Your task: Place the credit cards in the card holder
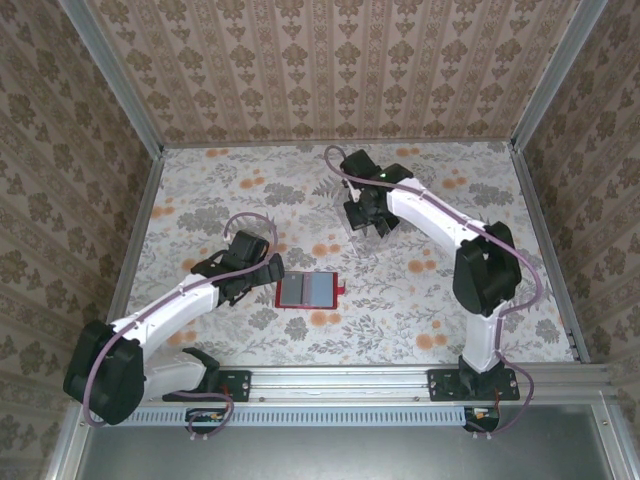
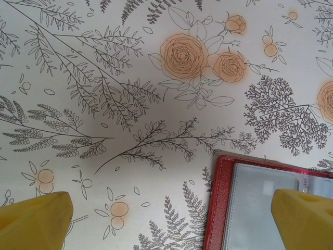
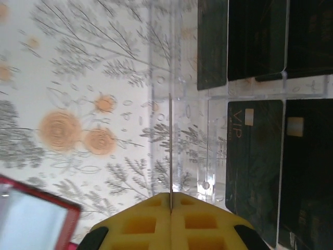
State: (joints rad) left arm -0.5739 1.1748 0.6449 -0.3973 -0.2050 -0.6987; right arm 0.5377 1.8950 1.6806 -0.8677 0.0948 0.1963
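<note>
1. The right end effector (image 3: 170, 202) is clamped on a card (image 3: 170, 148), seen edge-on, beside the other cards (image 3: 255, 172) on clear plastic (image 3: 177, 78), toward the bench's (image 1: 420, 300) far edge.
2. The left end effector (image 2: 169, 216) is wide apart and empty, at the left edge of the open wallet (image 2: 218, 208), mid-bench.

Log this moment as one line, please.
left pincer: open, over wallet edge | right pincer: shut on card, edge-on | wallet: lies open
</note>
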